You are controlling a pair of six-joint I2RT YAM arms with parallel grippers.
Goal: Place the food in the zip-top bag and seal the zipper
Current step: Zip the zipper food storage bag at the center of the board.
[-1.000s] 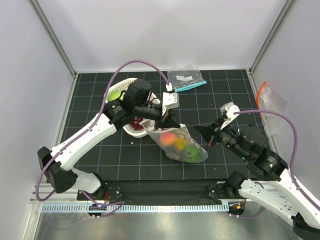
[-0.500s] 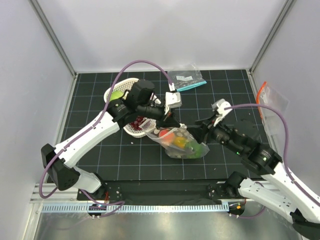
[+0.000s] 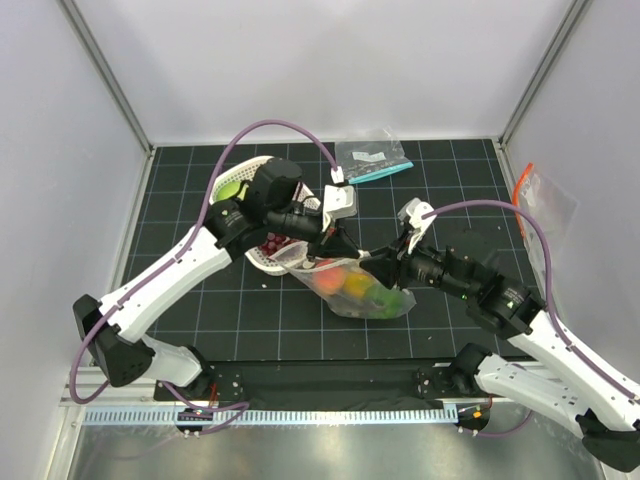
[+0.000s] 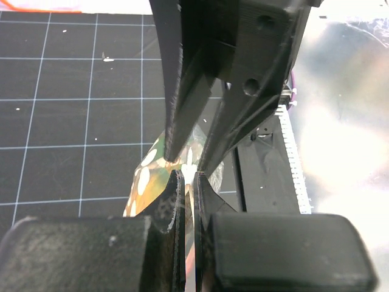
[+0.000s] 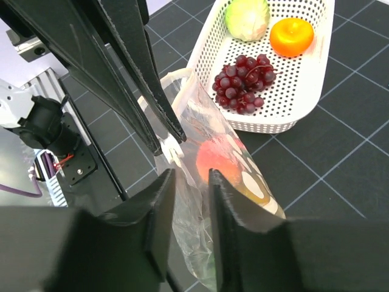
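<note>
Mid-table, just in front of the white basket [image 5: 285,118], the left gripper [image 4: 189,176] has its jaws clenched on the top edge of the dotted bag [image 3: 368,292], lifting the mouth while the loaded belly sags above the table [image 3: 250,312]. The right gripper [image 5: 191,176] noses in from the other side, jaws parted at the film and pinching nothing. The danger lies in that second grab. If the jaws catch only one layer, or snag the creased film, they could pull the edge from the left jaws and spill the load. Sealing now would also strand the grapes [image 5: 243,82], the orange fruit [image 5: 292,35] and the pale green vegetable [image 5: 247,17] in the basket. The bag looks limp, clear and wrinkled, with white ovals over orange, yellow and green pieces.
</note>
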